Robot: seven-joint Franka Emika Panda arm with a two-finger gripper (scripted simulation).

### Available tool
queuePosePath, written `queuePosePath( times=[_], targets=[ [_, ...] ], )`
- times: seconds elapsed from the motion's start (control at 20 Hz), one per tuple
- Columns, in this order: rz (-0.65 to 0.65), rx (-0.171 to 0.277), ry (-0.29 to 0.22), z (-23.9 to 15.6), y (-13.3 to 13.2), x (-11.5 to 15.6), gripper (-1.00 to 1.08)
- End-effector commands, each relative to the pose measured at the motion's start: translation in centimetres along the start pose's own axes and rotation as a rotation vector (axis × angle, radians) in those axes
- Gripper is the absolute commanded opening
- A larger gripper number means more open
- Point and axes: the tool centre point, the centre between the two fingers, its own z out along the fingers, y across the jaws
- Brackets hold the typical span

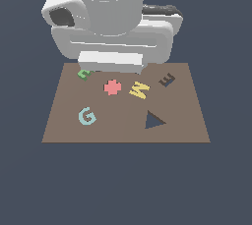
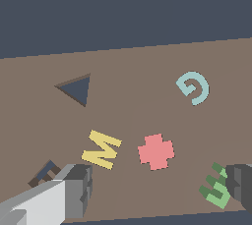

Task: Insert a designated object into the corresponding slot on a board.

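Note:
The brown board (image 1: 69, 130) lies flat. The designated object, a green pronged letter piece (image 2: 215, 189), rests near the board's far edge at the exterior view's left (image 1: 84, 74), half hidden under the arm. My gripper (image 2: 158, 185) is open wide just above the board. One finger (image 2: 240, 185) stands right beside the green piece, apart from it or barely touching. The other finger (image 2: 78, 189) partly covers the slot, a dark tilted E-shaped recess (image 2: 45, 172). In the exterior view the slot (image 1: 167, 79) sits at the far right of the board.
On the board are a pink cross (image 1: 112, 87), a yellow W (image 1: 139, 90), a teal G (image 1: 87, 116) and a dark triangular recess (image 1: 154, 120). The bulky white arm (image 1: 110, 22) looms over the board's far edge.

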Motion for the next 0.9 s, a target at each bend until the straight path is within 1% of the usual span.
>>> queuePosePath(
  times=[0.0,0.2,0.4,0.65,0.85],
  targets=[
    [0.0,0.0,0.0,0.0,0.0,0.0,1.0],
    [0.017,-0.001,0.0,0.4,0.5,-0.2,1.0],
    [0.066,-0.002,-0.001,1.6,2.0,-0.8,1.0],
    [0.173,-0.006,-0.003,4.1,5.1,-2.4,1.0],
    [0.288,-0.01,-0.006,6.8,8.2,-4.5,1.0]
  ],
)
